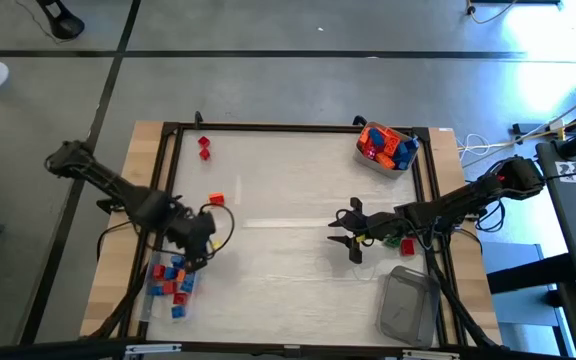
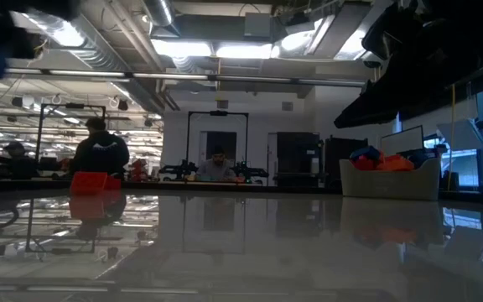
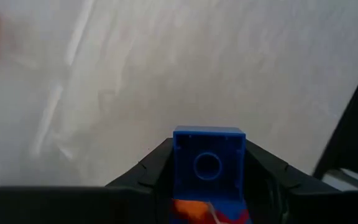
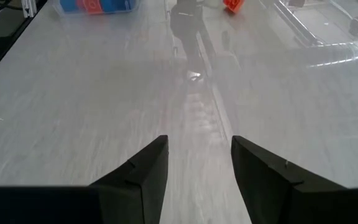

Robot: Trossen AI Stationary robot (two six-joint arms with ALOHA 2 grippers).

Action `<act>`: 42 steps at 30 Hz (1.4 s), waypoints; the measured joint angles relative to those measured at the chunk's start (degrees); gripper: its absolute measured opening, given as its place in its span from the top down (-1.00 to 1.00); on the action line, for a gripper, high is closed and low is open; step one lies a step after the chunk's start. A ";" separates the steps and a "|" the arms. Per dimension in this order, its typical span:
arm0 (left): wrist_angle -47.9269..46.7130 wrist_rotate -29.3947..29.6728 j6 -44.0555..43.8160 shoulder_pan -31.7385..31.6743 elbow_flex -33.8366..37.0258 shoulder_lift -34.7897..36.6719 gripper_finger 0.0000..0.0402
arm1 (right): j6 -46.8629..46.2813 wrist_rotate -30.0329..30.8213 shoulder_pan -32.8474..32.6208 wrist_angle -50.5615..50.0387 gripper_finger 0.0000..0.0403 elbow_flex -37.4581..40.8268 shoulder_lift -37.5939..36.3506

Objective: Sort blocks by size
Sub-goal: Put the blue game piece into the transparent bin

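Table [image 1: 298, 200]: white top, dark frame.

Tub [image 1: 386, 147], 1 o'clock corner: heaped blocks [image 1: 383, 143].

Left gripper [image 1: 194, 252], 8 o'clock: clamped on blue block [image 3: 208, 167], above sorted blocks [image 1: 171, 283].

Right gripper [image 1: 351, 236], 4 o'clock: fingers spread, nothing held.

Loose red blocks [image 1: 204, 147], 11 o'clock; orange block [image 1: 216, 199], 9 o'clock.

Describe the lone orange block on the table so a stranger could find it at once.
Start at the left gripper on the table's left side, shut on a blue block. Just past it, toward the far edge, lies the orange block. It lies alone; the two red blocks sit much farther back.
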State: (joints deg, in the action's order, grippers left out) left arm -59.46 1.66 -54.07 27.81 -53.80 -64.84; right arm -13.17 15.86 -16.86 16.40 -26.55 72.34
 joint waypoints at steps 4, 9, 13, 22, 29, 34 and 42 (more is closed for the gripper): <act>-0.47 -0.90 -10.69 6.90 0.01 0.00 0.32 | -0.02 0.01 -0.01 0.02 0.12 0.00 0.00; -0.43 -1.58 -25.43 15.92 0.02 0.00 0.31 | -0.02 0.00 -0.01 0.11 0.12 0.00 0.00; -0.64 0.34 -33.46 22.47 0.02 0.00 0.31 | -0.03 0.00 -0.01 0.09 0.12 0.00 0.00; -1.40 5.76 -42.72 29.72 0.02 -1.37 0.31 | -0.35 0.00 0.00 0.09 0.12 0.00 0.00; -2.43 7.70 -43.55 30.32 0.02 -3.77 0.27 | -0.42 0.00 0.00 0.09 0.12 0.00 0.00; -4.58 7.77 -46.10 30.32 0.02 -4.17 0.10 | -0.44 0.00 -0.02 0.07 0.12 0.00 0.00; -4.70 7.77 -44.60 30.17 0.02 -4.19 -0.07 | -0.44 -0.01 -0.01 0.07 0.12 0.00 0.00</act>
State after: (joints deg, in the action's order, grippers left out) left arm -64.16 9.43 -98.67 57.98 -53.78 -69.02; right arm -13.61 15.85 -16.87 16.47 -26.55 72.34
